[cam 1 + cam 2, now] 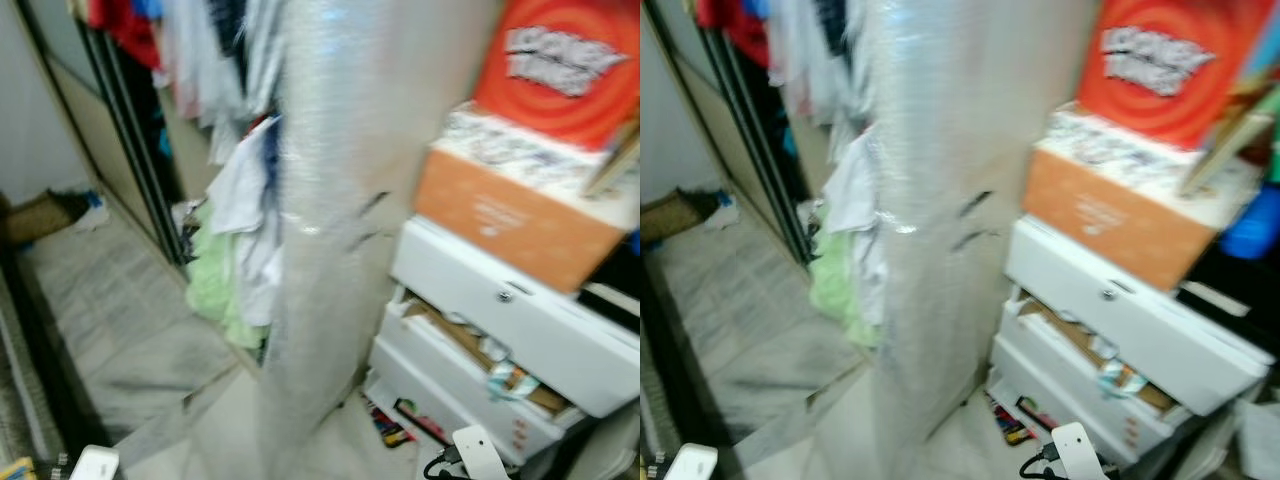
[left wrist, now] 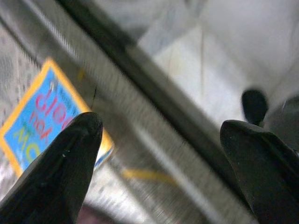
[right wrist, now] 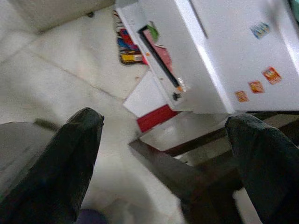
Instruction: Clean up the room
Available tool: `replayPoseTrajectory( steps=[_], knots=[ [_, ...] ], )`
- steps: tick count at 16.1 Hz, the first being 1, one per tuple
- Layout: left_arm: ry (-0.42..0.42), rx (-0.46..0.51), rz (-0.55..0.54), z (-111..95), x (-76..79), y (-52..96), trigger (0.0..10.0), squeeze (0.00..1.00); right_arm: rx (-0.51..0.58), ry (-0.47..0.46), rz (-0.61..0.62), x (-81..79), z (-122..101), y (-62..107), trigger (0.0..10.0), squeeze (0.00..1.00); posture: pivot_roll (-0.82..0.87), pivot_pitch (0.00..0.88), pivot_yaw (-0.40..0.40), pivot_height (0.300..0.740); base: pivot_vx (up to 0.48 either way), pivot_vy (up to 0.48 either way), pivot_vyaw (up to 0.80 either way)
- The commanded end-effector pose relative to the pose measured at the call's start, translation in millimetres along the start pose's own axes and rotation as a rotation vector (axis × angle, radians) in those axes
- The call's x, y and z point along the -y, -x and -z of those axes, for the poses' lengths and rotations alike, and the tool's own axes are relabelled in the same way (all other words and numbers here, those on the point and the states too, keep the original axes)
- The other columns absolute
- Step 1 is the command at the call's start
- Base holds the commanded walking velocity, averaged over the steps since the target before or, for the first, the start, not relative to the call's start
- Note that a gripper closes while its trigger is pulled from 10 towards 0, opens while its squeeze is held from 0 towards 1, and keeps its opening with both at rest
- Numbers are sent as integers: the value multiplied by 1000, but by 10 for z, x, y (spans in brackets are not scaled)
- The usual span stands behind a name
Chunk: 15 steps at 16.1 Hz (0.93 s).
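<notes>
The left gripper (image 2: pixel 159 140) is hanging low with its fingers spread wide apart; the right gripper (image 3: pixel 163 140) is doing likewise, holding nothing.

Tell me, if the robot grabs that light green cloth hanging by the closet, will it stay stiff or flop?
Probably flop. The light green cloth hangs in soft folds among other clothes, so it looks thin and light. It would likely droop and could drag neighbouring garments along.

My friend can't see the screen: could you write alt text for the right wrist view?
Two wide-open black gripper fingers frame a pale tiled floor and a white plastic drawer unit with small stickers. Colourful small items and a white-and-red flat piece lie beside it.
</notes>
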<state>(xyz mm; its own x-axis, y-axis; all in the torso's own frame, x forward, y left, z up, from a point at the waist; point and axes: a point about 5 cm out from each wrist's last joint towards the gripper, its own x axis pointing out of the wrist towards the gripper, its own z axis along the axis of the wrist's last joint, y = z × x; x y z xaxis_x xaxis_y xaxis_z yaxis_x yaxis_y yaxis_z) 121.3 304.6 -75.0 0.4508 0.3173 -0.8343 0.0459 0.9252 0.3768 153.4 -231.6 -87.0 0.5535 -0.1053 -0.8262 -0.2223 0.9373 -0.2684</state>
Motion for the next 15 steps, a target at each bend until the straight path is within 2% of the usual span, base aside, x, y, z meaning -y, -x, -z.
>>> replayPoseTrajectory(
  steps=[1, 5, 15],
  knots=[
    [4, -8, 12, 13, 45, -1, 10000, 0, -24, 2, 14, 72, 73, 20, 10000, 0, -74, 1, -28, 740, 0, 0, 0],
    [3, -6, 11, 9, 50, -2, 10000, 0, -24, 16, 13, 74, 68, 19, 10000, 0, -72, 0, -31, 740, 0, 0, 0],
    [15, -20, 21, 18, 60, -3, 10000, 0, -19, 40, -1, 72, 53, 16, 10000, 0, -70, 0, -33, 740, 0, 0, 800]
  ],
)
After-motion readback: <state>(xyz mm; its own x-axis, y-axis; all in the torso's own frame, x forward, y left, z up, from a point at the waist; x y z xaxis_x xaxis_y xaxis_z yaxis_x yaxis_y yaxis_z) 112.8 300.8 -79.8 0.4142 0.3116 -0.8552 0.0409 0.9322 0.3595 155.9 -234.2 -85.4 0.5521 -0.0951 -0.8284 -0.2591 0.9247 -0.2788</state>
